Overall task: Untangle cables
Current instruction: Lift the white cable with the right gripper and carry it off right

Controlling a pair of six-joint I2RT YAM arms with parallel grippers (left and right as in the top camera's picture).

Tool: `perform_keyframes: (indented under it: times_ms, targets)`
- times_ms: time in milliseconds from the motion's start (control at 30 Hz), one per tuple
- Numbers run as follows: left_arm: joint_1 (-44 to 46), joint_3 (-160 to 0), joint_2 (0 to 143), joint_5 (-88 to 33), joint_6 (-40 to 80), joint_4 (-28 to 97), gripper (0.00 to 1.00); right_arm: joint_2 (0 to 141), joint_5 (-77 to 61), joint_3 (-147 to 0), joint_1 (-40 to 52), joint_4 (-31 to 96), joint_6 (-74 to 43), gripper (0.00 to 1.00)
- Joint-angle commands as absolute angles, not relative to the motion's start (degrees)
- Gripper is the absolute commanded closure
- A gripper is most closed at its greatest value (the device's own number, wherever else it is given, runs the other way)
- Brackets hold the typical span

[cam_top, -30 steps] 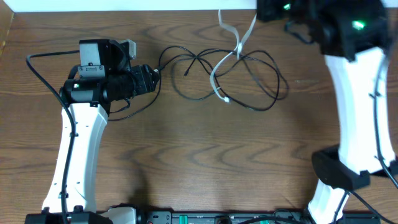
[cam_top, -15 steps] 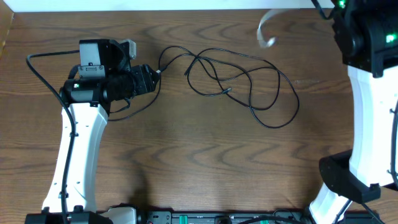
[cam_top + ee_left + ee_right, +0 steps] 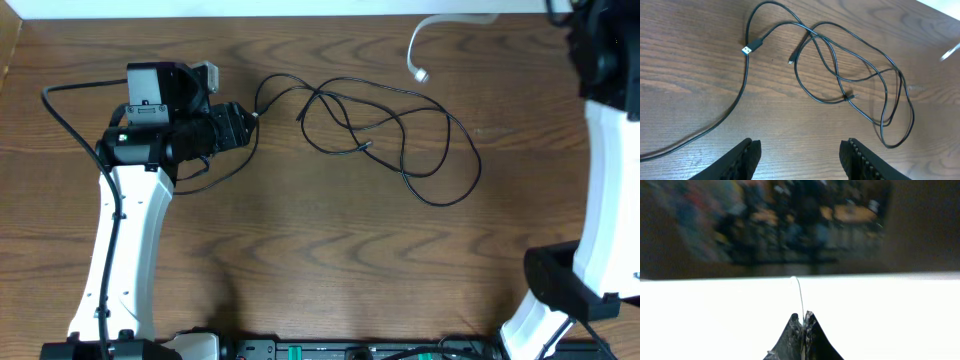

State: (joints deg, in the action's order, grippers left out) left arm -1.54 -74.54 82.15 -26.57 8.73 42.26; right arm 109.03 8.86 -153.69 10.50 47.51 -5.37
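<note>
The black cable (image 3: 400,125) lies in loose loops on the wooden table; it also shows in the left wrist view (image 3: 855,80), its USB plug (image 3: 752,48) at the left. The white cable (image 3: 418,45) hangs clear of the black one at the top right, plug end dangling. My right gripper (image 3: 803,316) is shut on the white cable, a thin strand (image 3: 799,292) rising from its tips; in the overhead view the gripper itself is out of frame. My left gripper (image 3: 800,150) is open and empty, left of the black loops, next to the plug.
A thicker black robot cable (image 3: 70,130) loops round the left arm. The table's far edge (image 3: 300,17) meets a white surface. The right arm's base (image 3: 560,290) stands at the lower right.
The right gripper has pulled the white cable up and to the right, out of the black cable's loops. The black loops shifted and spread. The left arm has not moved.
</note>
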Motion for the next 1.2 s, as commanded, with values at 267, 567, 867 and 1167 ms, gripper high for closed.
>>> perform_keyframes:
  times_ms: [267,567,867,1167]
  targets:
    - [-1.5,-75.2,85.5,-25.9,8.2,42.4,0.43,118.0,-2.0,-154.0,-10.5,47.4,-4.3,0.99]
    - [-1.5,-75.2,86.2,-25.9,8.2,42.4,0.44,125.2,-4.9,-154.0,-26.1,48.3,-6.9,0.99]
    - [-1.5,-75.2,86.2,-25.9,8.2,42.4,0.44,140.2,-7.7,-154.0,-32.2,48.4,-10.2,0.99]
    - [-1.5,-75.2,86.2,-25.9,8.2,42.4,0.43,147.0,-7.7,-154.0,-31.5,48.8,-10.2,0.99]
